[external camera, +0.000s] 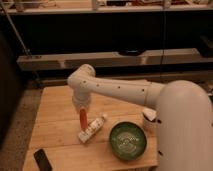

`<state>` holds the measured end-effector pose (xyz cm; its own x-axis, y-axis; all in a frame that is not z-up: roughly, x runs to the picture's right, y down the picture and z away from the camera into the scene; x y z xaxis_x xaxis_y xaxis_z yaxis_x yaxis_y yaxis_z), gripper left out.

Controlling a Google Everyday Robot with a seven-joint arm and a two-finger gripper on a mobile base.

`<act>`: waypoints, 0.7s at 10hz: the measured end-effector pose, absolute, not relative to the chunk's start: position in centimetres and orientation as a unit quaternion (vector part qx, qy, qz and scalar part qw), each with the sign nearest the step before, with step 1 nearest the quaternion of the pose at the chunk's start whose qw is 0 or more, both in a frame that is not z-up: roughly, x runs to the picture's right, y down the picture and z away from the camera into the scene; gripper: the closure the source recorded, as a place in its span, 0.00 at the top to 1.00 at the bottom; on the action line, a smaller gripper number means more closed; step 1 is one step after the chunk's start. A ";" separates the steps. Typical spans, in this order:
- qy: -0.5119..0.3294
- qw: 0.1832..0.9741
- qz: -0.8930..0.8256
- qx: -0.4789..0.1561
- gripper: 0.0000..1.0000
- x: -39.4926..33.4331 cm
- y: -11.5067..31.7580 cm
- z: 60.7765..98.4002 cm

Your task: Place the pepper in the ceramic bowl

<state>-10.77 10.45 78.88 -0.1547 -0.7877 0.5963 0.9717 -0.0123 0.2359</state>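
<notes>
My gripper (82,109) hangs below the white wrist over the left-middle of the wooden table (55,125). It is shut on the top end of the pepper (83,118), a slim orange-red chili that hangs upright from it above the table. The ceramic bowl (128,141), round and glossy green with a mottled inside, sits on the table to the right of the pepper and nearer the front edge. The pepper is well left of the bowl's rim.
A white tube-like bottle (92,128) lies right under and beside the pepper. A small white cup (149,119) stands behind the bowl at the right, partly hidden by my arm. A dark flat object (42,160) lies at the front left corner. Shelving runs behind the table.
</notes>
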 end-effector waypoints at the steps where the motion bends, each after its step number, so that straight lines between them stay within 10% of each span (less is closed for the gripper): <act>1: -0.306 0.645 -0.684 -0.149 0.00 -8.9 10.2 78.6; 7: -0.318 0.695 -0.628 -0.145 0.03 -0.6 11.7 77.2</act>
